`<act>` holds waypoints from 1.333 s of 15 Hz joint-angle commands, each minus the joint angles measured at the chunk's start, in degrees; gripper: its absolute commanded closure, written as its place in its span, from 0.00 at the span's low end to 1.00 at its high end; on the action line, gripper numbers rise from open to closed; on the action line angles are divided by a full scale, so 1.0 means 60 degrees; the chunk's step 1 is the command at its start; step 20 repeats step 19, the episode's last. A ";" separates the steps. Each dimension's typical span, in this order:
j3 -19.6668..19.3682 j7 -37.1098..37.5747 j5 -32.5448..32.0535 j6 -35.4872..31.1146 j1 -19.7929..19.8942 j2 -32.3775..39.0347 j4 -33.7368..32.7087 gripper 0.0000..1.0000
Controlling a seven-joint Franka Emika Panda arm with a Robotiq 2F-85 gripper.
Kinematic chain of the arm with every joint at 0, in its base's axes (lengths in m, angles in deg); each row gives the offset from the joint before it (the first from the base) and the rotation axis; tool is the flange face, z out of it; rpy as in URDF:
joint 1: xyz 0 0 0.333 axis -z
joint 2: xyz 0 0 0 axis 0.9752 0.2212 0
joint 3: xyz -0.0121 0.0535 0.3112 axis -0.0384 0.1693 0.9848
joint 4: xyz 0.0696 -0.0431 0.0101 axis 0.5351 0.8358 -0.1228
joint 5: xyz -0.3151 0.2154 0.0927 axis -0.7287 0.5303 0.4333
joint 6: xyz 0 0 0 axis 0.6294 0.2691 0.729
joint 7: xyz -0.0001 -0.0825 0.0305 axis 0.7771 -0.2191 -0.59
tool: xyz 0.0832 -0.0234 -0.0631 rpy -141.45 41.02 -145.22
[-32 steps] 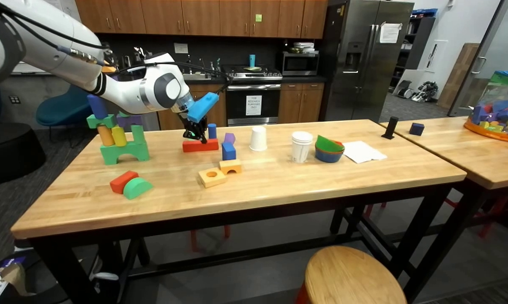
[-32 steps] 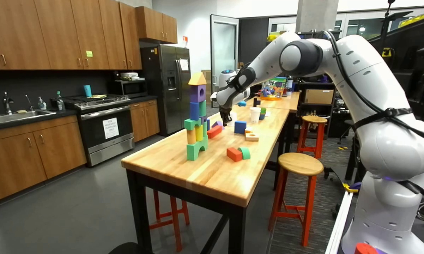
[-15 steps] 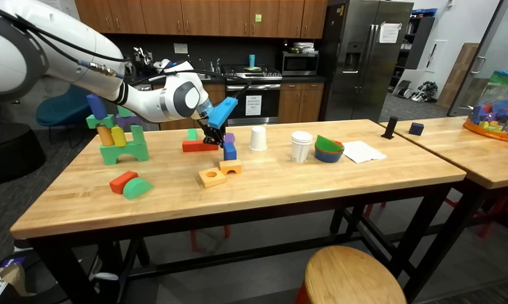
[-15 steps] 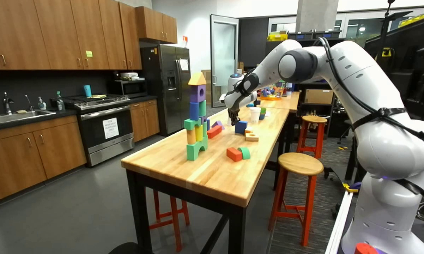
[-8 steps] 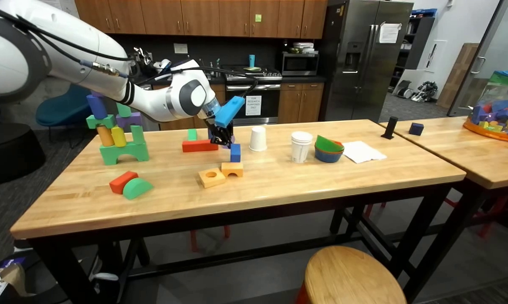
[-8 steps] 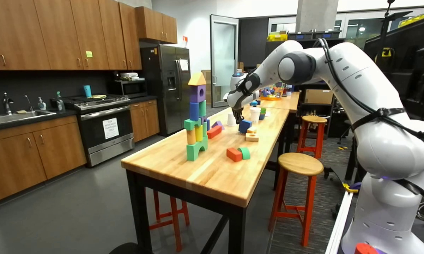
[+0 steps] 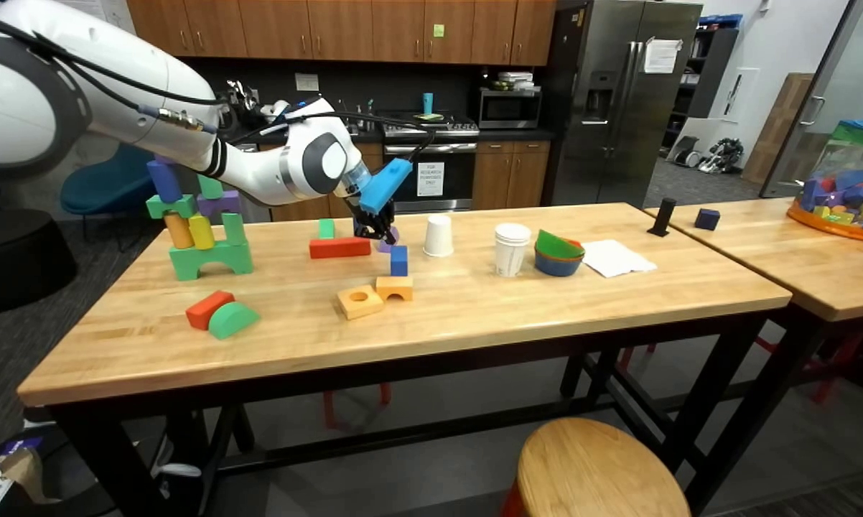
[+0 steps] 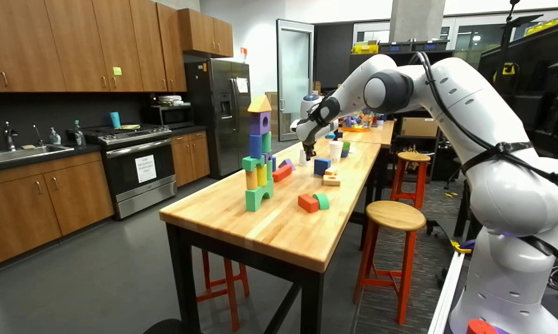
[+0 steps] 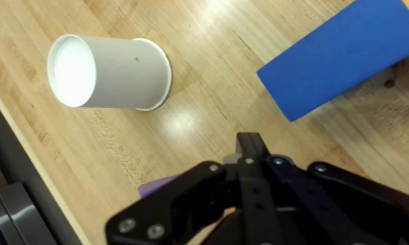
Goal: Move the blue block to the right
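wrist view: clenched gripper (image 9: 249, 141) near, but seemingly apart from, the blue block (image 9: 340, 59) on the table (image 9: 194, 146)

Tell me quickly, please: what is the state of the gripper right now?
Gripper: closed, holding nothing; the blue block is apart from it.

Arm (image 8: 483, 102) outstretched; end effector (image 9: 249, 144) closed, pointing downward.

Surface (image 9: 208, 85): wood, visible grain, glossy highlights. Blue block (image 9: 340, 61): smooth, matt. White cup (image 9: 123, 73): paper-like, smooth. Claw (image 9: 248, 146): matt, shiny metal screws (image 9: 156, 231).
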 commanded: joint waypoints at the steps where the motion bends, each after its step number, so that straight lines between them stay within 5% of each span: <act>1: 0.0139 0.0293 -0.0132 -0.0115 0.0092 0.0014 -0.0080 0.73; 2: 0.0158 0.0348 -0.0129 -0.0143 0.0093 0.0019 -0.0087 0.94; 6: 0.0175 0.0340 -0.0123 -0.0136 0.0118 0.0066 -0.0080 0.73; 20: 0.0179 0.0340 -0.0121 -0.0136 0.0124 0.0074 -0.0081 0.73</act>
